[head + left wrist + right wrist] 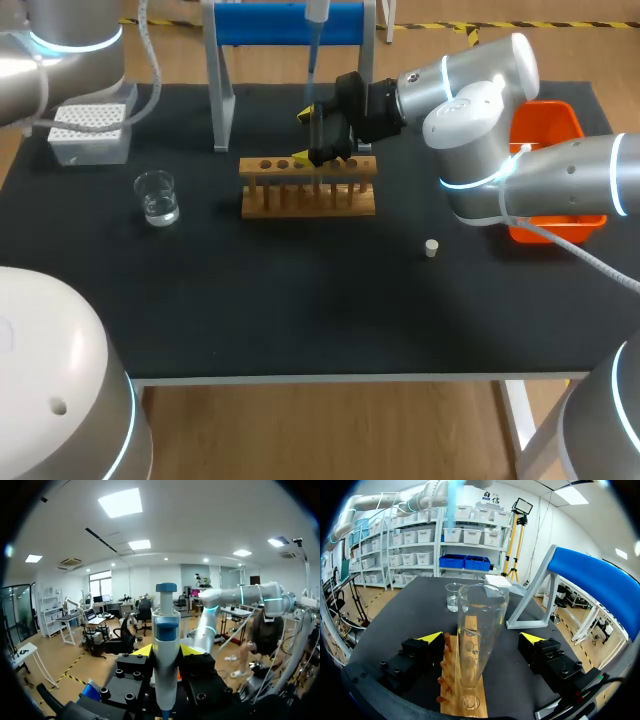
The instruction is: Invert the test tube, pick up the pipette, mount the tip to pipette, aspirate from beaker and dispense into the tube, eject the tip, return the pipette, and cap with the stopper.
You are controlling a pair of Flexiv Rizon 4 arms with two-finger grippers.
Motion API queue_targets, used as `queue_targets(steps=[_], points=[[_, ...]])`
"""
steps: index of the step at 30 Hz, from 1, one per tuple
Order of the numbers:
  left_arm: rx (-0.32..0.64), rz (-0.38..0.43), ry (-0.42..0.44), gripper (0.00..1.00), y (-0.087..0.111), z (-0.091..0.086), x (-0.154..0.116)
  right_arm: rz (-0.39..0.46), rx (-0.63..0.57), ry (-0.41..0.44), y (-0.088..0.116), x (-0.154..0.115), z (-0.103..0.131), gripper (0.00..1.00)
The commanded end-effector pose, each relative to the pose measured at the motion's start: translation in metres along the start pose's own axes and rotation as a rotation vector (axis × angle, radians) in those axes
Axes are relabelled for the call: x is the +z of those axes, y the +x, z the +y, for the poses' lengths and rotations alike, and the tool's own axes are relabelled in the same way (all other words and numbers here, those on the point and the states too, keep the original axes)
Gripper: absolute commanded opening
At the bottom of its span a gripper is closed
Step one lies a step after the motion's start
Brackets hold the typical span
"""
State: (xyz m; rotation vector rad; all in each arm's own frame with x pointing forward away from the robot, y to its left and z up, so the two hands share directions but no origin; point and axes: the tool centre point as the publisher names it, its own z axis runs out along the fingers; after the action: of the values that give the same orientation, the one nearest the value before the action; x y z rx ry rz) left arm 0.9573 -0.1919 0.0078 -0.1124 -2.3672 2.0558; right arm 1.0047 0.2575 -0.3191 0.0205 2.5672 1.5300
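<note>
Over at the far left corner of the counter (300,320) sits the tip box (90,128). The beaker (157,197) near the left edge has a little clear liquid in it. Left tool (166,651) is pinching the pipette (166,630), held upright. Far-middle, the wooden rack (308,188) holds the test tube (480,615), which looks empty. Right tool (482,637) is spread wide around it, not touching. The stopper (431,248) lies alone toward the right, and the whole near half is open. An orange bin (545,125) hugs the right edge.
</note>
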Motion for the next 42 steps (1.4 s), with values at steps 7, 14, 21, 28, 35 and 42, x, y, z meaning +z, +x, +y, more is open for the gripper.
queue_targets(steps=[7,14,21,28,35,42], points=[[-0.025,-0.171,0.017,0.00,0.071,0.022,-0.017,0.002,0.000,0.002,0.000,0.000,0.000,1.00],[-0.031,-0.218,0.045,0.00,0.101,0.043,-0.009,0.002,0.000,0.002,0.000,0.000,0.000,1.00],[-0.033,-0.216,0.067,0.00,0.113,0.060,0.002,0.002,0.000,0.002,0.000,0.000,0.000,1.00],[-0.013,-0.239,0.067,0.00,0.118,0.067,0.008,0.002,0.000,0.002,0.000,0.000,0.000,1.00],[-0.012,-0.235,0.058,0.00,0.120,0.079,0.015,0.002,0.000,0.002,0.000,0.000,0.000,1.00],[-0.011,-0.237,0.052,0.00,0.123,0.087,0.024,0.002,0.000,0.002,0.000,0.000,0.000,1.00]])
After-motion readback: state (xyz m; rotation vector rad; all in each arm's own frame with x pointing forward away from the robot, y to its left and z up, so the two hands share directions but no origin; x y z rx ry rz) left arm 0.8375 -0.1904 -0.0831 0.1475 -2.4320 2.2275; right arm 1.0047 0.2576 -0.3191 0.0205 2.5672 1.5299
